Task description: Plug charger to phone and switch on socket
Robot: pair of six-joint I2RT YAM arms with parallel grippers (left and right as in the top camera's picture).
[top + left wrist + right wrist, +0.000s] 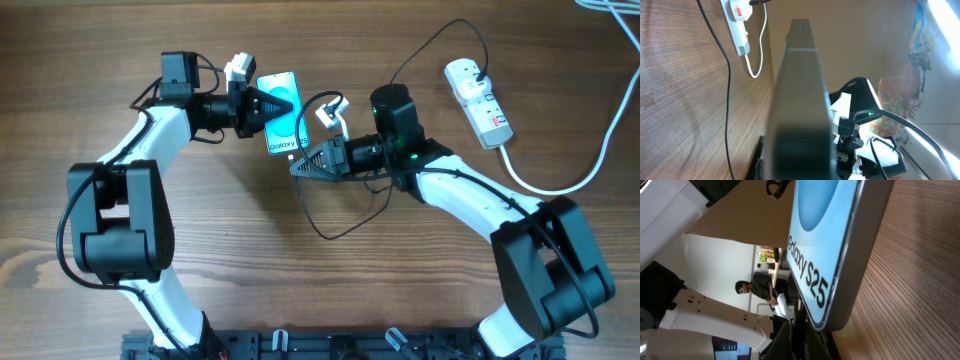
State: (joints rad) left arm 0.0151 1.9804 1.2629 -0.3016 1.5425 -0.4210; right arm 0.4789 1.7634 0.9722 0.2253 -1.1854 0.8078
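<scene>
The phone lies left of the table's centre, cyan screen up, its "Galaxy" strip toward my right gripper. My left gripper is shut on the phone's middle. In the left wrist view the phone's grey edge fills the middle and hides the fingers. My right gripper is shut on the charger plug, right at the phone's "Galaxy" end. The right wrist view shows that end just above the fingers. The black charger cable loops back to the white socket at the far right.
The socket's thick white cord curves off the right edge. The socket, its cord and the black cable also show in the left wrist view. The charger cable's slack loop lies on the wood in front of the right arm.
</scene>
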